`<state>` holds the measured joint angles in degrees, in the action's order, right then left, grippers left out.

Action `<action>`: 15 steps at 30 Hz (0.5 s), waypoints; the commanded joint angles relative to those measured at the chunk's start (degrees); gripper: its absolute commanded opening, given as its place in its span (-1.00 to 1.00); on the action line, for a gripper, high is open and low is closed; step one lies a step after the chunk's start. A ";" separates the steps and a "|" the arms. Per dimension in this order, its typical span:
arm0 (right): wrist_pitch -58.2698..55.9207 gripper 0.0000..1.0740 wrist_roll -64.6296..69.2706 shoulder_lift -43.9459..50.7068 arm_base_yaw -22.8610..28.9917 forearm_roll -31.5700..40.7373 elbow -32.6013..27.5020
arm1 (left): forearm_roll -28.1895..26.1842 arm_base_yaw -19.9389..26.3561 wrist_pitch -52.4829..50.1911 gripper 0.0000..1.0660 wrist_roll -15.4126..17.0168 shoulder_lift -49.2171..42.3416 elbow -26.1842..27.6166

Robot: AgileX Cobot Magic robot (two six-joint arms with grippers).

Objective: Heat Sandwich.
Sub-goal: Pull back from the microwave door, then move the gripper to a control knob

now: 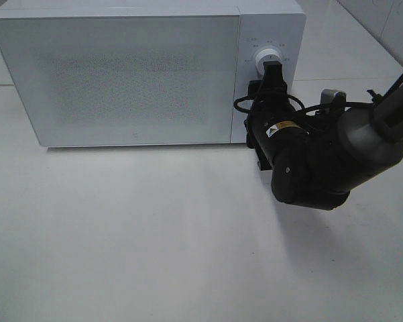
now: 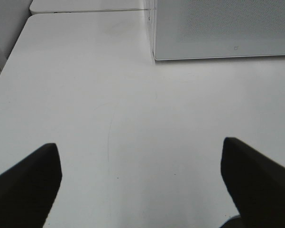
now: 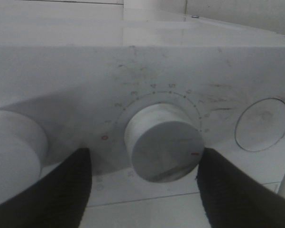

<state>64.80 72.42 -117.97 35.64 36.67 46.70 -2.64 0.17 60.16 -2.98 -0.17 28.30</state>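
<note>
Sandwich: not in view from any camera; judged to be inside the microwave oven, behind its shut door.
Timer knob: round and white, on the oven's control panel to the right of the door. Its axis points straight out at the right pincer. Its red tick sits well round from the red zero mark.
Right pincer: the nearer arm, square on to the knob with a finger on each side. It is spread slightly wider than the knob, one finger clearly apart from it and the other just beside its rim, so it grips nothing.
Coming move: probably straight back along the knob's axis.
Left pincer: spread wide and empty over the table, well apart from the controls.
</note>
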 commanded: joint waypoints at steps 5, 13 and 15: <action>12.89 0.38 -1.95 1.32 -0.80 -5.27 1.26 | -0.29 0.00 -0.69 0.57 0.11 -1.32 -0.17; 12.78 0.34 -8.08 4.70 -0.80 -8.02 -3.90 | -0.29 0.00 -0.69 0.57 0.11 -1.32 -0.17; 12.78 0.34 -9.22 5.44 -0.80 -8.08 -4.47 | -0.29 0.00 -0.69 0.57 0.11 -1.32 -0.17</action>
<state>67.67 65.32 -113.79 35.24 28.82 42.11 -2.64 0.17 60.16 -2.98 -0.17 28.30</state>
